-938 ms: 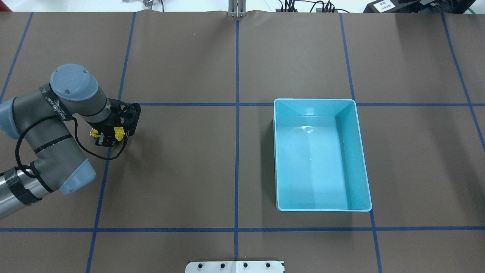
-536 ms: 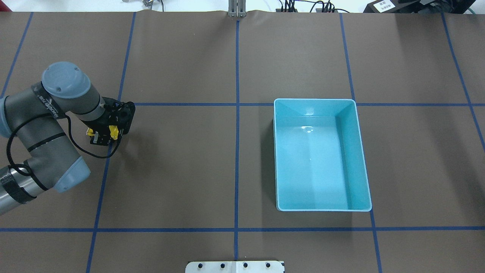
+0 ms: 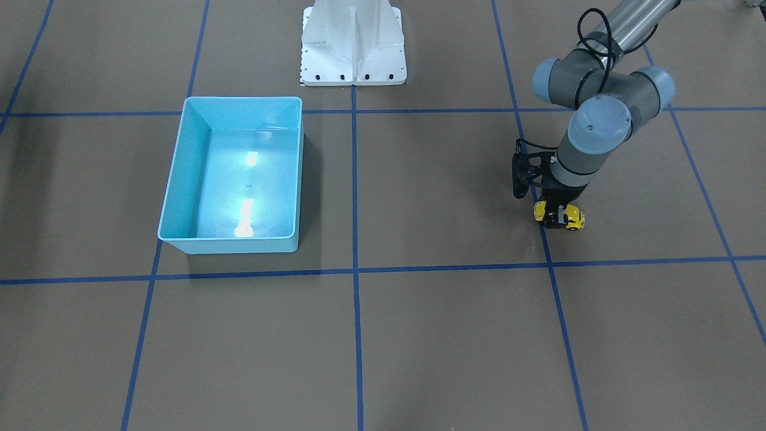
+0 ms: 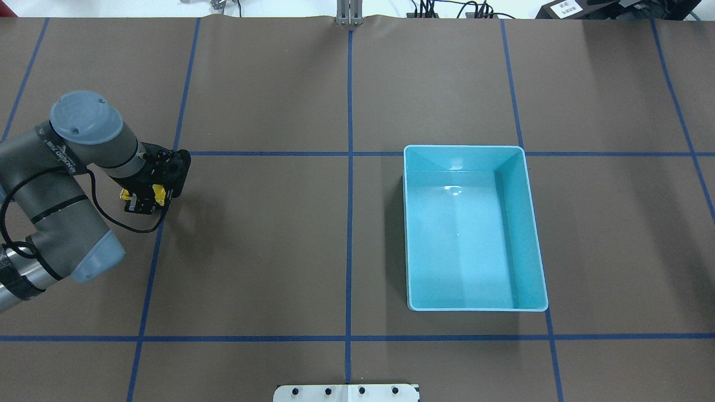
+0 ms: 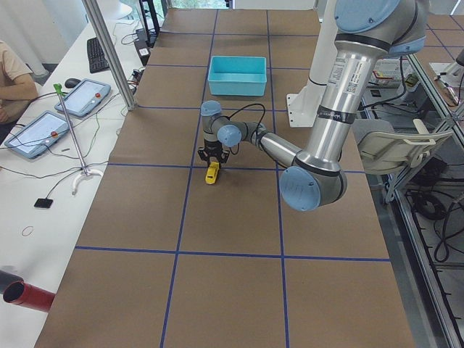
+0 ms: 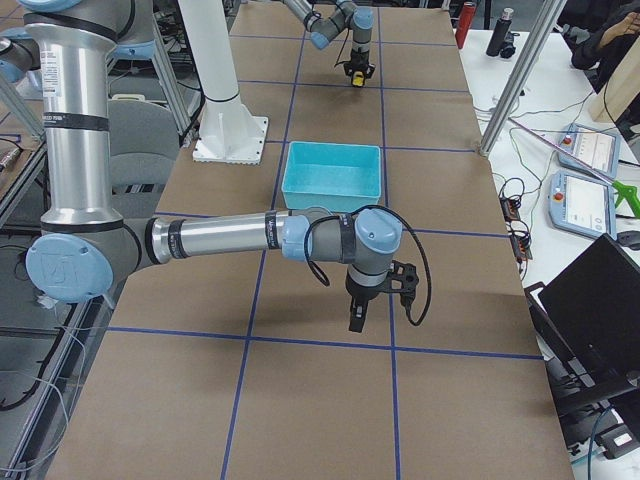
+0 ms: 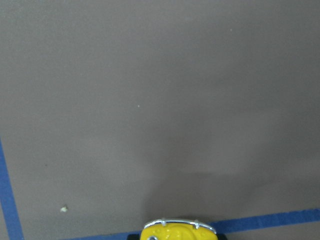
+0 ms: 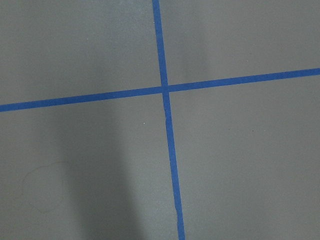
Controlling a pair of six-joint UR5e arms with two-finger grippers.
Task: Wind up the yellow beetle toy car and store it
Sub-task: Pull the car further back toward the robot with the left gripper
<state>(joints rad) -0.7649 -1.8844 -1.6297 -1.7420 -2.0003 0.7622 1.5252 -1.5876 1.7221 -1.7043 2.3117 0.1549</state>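
1. A brown paper table (image 4: pixel 346 251) with a blue tape grid, seen from its left end.
2. Nearest, the left gripper (image 3: pixel 556 214) pinches the yellow toy car (image 3: pixel 573 219) low on the paper (likely so that dragging it winds the spring).
3. Further on, well apart, the blue bin (image 4: pixel 463 147) sits open to receive it.
4. Farthest, the right gripper (image 6: pixel 356 318) hangs idle; I cannot tell how its fingers are set.

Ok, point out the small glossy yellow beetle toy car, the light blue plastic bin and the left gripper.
yellow beetle toy car (image 3: pixel 575 219), front-facing view, its exposed yellow end.
light blue bin (image 4: pixel 524 245), overhead view, right inner wall.
left gripper (image 3: pixel 559 216), front-facing view, between the fingertips shut on the car.
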